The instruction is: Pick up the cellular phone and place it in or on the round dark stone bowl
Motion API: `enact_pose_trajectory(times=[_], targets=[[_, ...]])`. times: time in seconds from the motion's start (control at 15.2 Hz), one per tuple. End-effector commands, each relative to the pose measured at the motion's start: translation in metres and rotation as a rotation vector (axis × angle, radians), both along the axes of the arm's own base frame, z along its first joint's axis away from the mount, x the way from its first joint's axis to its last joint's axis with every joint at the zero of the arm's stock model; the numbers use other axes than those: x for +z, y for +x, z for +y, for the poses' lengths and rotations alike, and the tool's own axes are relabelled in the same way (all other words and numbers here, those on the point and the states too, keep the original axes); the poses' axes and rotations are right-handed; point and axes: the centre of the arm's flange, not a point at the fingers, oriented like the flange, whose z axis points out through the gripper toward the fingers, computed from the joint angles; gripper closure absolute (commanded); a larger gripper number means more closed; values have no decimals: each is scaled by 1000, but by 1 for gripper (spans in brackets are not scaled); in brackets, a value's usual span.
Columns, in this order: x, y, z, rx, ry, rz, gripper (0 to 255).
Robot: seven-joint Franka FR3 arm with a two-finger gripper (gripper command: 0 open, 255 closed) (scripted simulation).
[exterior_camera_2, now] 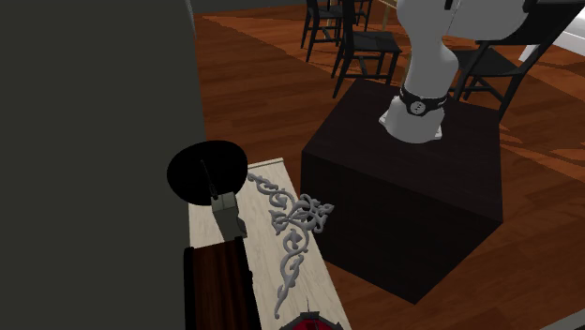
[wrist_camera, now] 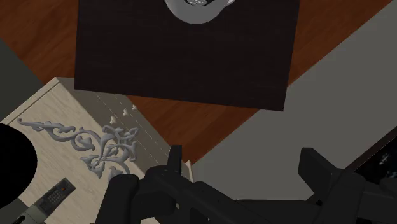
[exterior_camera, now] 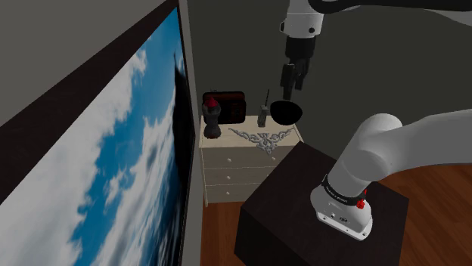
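Note:
A grey cellular phone (exterior_camera: 264,115) with a thin antenna stands on the cream dresser (exterior_camera: 227,162), right beside the round black bowl (exterior_camera: 287,112). In the second exterior view the phone (exterior_camera_2: 228,214) sits just in front of the bowl (exterior_camera_2: 207,172). My gripper (exterior_camera: 292,89) hangs open well above the bowl, holding nothing. In the wrist view the gripper (wrist_camera: 245,164) has its fingers apart. Far below it, off to one side, lie the phone's keypad (wrist_camera: 54,196) and the bowl's edge (wrist_camera: 13,167).
A grey filigree ornament (exterior_camera: 262,137) lies on the dresser's front half. A dark red-brown box (exterior_camera: 229,106) and a dark figure (exterior_camera: 212,117) stand at the dresser's far end. My dark stand (exterior_camera_2: 403,197) is next to the dresser. A large sky picture (exterior_camera: 113,166) fills the wall. Chairs (exterior_camera_2: 361,37) stand behind.

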Motion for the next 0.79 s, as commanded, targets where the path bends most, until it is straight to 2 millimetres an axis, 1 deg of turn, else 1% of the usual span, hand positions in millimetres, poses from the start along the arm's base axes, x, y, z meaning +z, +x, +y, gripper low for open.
enact_pose_trajectory(times=[0.0, 0.33, 0.73], targets=[[0, 0, 0, 0, 0, 0, 0], [-43, 40, -22, -106, -23, -17, 0], [-94, 85, -55, -234, -51, -38, 0]])
